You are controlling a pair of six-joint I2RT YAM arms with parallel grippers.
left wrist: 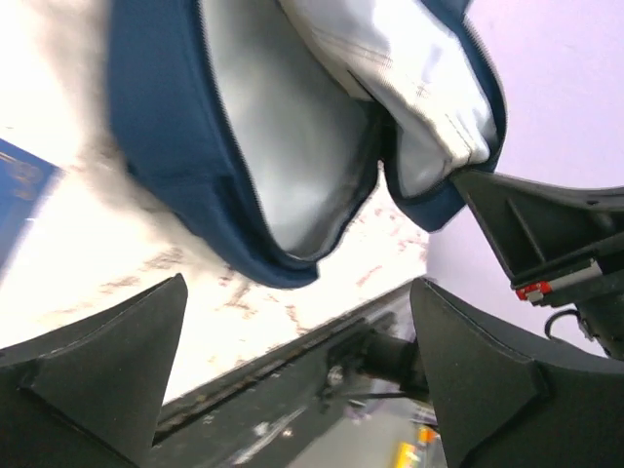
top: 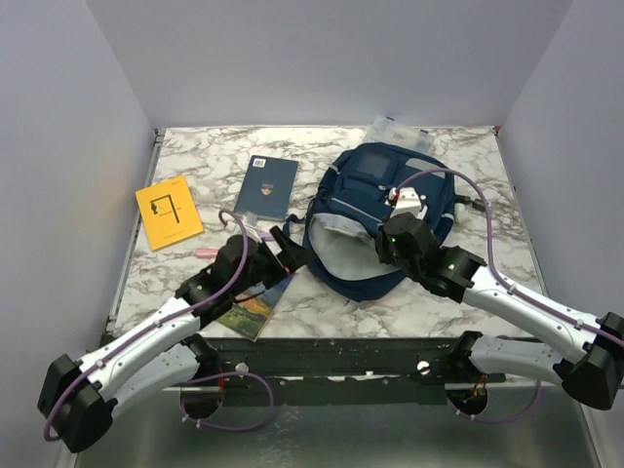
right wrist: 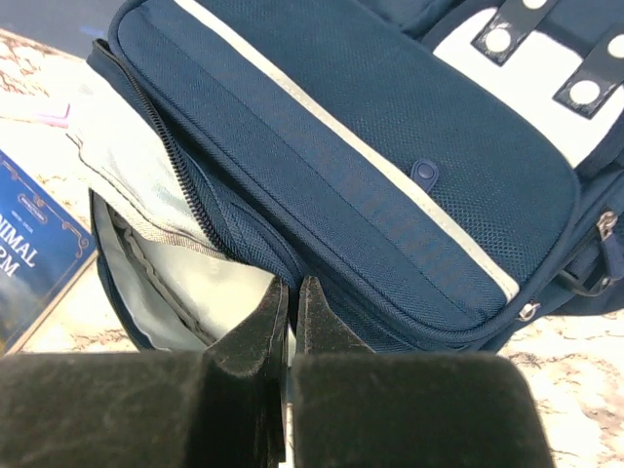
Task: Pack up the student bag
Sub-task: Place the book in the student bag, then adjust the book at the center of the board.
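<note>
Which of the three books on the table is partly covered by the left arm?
The book with the colourful picture cover, at the near edge of the table. The yellow book and the navy book lie uncovered farther back.

The student bag is gaping toward the near left, offering a wide way in along its grey lining; the right gripper, pinching the rim, is blocking the mouth's right side; a yellow book, a navy book and a third book at the near edge are crowding the surface on the left.
</note>
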